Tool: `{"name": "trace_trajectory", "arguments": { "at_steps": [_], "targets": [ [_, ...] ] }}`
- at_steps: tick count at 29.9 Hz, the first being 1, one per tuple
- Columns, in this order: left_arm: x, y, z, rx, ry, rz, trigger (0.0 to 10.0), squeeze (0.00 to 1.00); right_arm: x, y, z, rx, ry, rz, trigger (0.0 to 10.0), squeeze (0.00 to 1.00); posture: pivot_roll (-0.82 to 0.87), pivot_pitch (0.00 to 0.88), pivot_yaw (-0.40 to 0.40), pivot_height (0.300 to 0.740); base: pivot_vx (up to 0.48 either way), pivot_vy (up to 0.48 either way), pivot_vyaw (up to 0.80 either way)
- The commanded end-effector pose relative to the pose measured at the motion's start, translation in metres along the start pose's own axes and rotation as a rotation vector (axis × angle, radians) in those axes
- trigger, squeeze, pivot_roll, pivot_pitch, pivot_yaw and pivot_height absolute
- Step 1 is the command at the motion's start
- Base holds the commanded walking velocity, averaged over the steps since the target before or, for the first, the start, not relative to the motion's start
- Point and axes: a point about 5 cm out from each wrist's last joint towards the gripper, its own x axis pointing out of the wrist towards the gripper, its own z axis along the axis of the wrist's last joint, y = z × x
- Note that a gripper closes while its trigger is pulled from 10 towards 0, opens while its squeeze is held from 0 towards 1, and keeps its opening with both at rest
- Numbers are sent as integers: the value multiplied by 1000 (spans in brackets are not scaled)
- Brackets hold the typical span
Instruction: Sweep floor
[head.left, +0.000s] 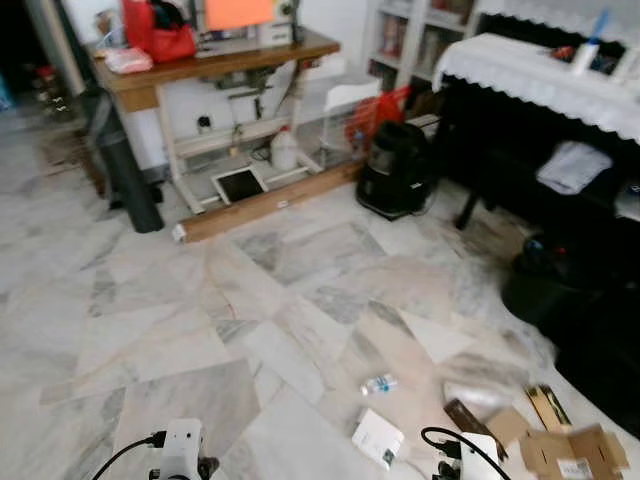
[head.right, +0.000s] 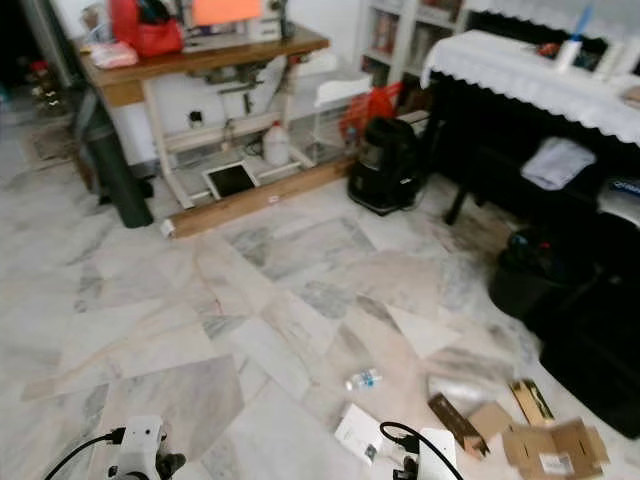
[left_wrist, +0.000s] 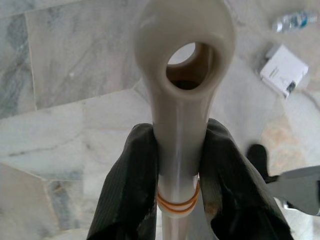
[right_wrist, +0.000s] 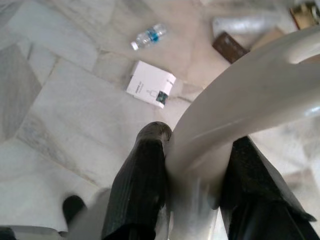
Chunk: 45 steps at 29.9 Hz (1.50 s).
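Between both pairs of fingers (left_wrist: 127, 190) (right_wrist: 142, 180) sit cream handles (left_wrist: 182, 100) (right_wrist: 250, 100), lower ends hidden.

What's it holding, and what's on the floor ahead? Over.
Left gripper shut on cream handle. Right gripper shut on curved handle. Ahead: bottle, white box, cardboard.

A cream plastic broom handle (left_wrist: 182, 100) with a round hanging hole at its end and orange rubber bands (left_wrist: 176, 204) around the shaft stands over the marble floor (head.left: 200, 300). A curved cream dustpan handle (right_wrist: 245, 105) hangs above litter: a small water bottle (head.left: 379, 384), a white box (head.left: 377, 437), torn cardboard (head.left: 570, 450).
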Motion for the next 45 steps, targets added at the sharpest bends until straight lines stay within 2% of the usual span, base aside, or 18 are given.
{"name": "trace_trajectory", "arguments": {
  "at_steps": [1,39,45],
  "targets": [
    [1,-3,2,14,2,-7,10000,0,0,-3,-1,20,1,-12,10000,0,-125,0,26,740,0,0,-788],
    [1,-7,-1,1,12,-19,10000,0,-1,-1,-2,10,10,0,10000,0,-126,0,25,740,0,11,-788],
    [1,-8,0,12,8,-26,10000,0,-1,-2,0,14,-6,-4,10000,0,-126,0,24,740,0,155,0]
  ]
}}
